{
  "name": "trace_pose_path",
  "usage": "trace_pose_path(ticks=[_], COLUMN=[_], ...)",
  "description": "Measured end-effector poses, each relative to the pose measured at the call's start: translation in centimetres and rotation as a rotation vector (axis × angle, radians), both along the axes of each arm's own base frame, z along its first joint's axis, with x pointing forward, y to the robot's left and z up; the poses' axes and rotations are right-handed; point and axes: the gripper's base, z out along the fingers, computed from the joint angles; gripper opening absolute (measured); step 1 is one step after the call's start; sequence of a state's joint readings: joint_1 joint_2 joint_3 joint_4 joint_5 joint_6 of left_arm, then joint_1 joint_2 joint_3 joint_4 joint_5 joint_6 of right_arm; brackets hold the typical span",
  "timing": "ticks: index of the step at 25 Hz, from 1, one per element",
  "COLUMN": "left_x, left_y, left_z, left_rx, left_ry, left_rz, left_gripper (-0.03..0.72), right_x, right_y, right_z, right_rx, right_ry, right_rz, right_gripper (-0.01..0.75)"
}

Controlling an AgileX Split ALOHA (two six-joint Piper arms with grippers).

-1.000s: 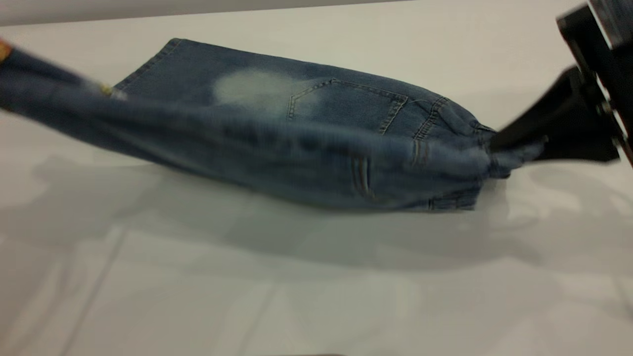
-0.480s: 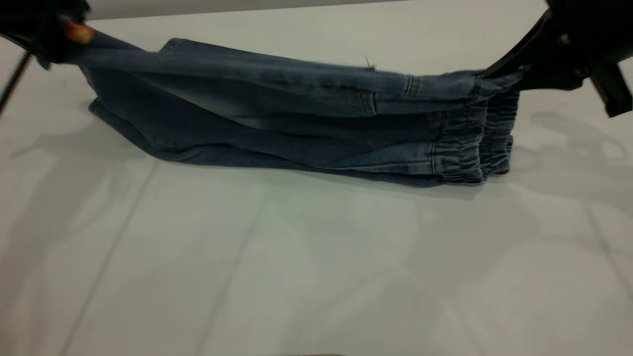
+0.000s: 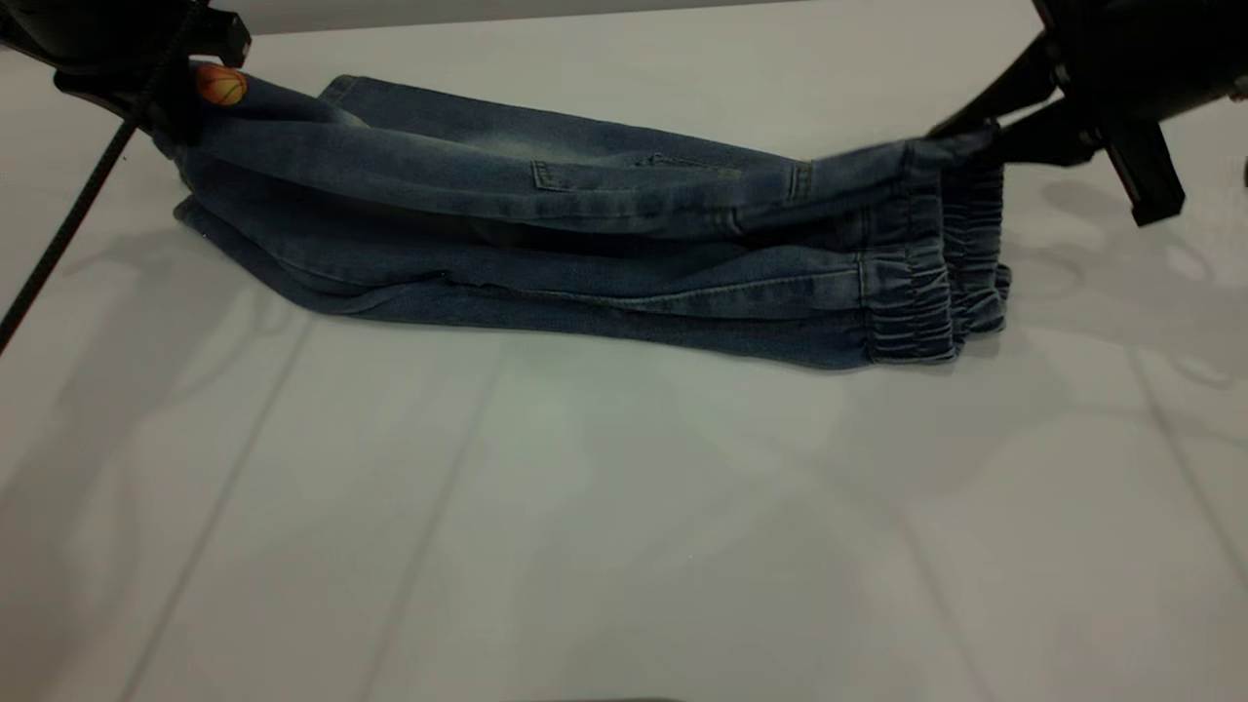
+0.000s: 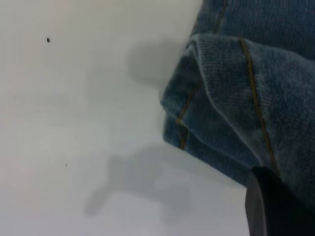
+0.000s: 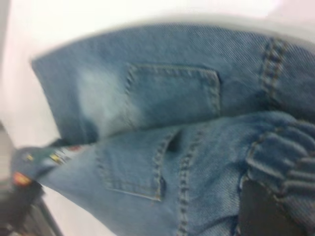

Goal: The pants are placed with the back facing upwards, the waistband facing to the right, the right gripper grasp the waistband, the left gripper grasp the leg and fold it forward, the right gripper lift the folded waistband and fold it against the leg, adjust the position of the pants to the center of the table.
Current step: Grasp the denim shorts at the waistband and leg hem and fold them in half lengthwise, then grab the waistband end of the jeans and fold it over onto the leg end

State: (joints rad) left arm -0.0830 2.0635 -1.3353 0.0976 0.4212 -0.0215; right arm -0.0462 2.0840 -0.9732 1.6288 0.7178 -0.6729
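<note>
The blue denim pants [image 3: 585, 253] lie folded lengthwise on the white table [image 3: 585, 526], elastic waistband [image 3: 936, 283] to the right. My right gripper [image 3: 985, 146] is shut on the upper waistband layer and holds it off the table at the far right. My left gripper [image 3: 180, 102] is shut on the leg [image 3: 292, 127] at the far left, beside its orange basketball print [image 3: 220, 86]. The left wrist view shows the leg hem [image 4: 231, 98] against one black finger [image 4: 275, 206]. The right wrist view shows two back pockets [image 5: 172, 93] and bunched waistband [image 5: 280, 157].
A black cable [image 3: 58, 234] hangs from the left arm down over the table's left side. The wide white tabletop stretches in front of the pants, towards the near edge.
Both grippers have lowered the lifted layer of the pants, the left one moving mainly to the right and the right one towards the far side. The pants now lie folded lengthwise, and the basketball print shows at the left gripper.
</note>
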Motion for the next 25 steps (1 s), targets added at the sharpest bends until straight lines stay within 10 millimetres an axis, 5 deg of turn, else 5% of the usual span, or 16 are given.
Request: trace_pose_path(ticks=[8, 18, 25], left_x=[1.7, 2.2, 1.7], left_y=[-0.4, -1.1, -1.3], left_z=[0.6, -0.7, -0.9], left_rx=[-0.073, -0.211, -0.221], left_ry=[-0.052, -0.034, 0.026], left_rz=[0.049, 0.149, 0.139], left_gripper=[0.119, 0.512, 0.534], right_x=[0.8, 0.9, 0.2], right_y=[-0.3, -0.4, 0.3], right_z=[0.4, 0.3, 0.5], right_rx=[0.079, 0.085, 0.081], right_ry=[0.004, 0.03, 0.004], right_rz=[-0.151, -0.189, -0.043], right_gripper=[0.095, 0.456, 0.524])
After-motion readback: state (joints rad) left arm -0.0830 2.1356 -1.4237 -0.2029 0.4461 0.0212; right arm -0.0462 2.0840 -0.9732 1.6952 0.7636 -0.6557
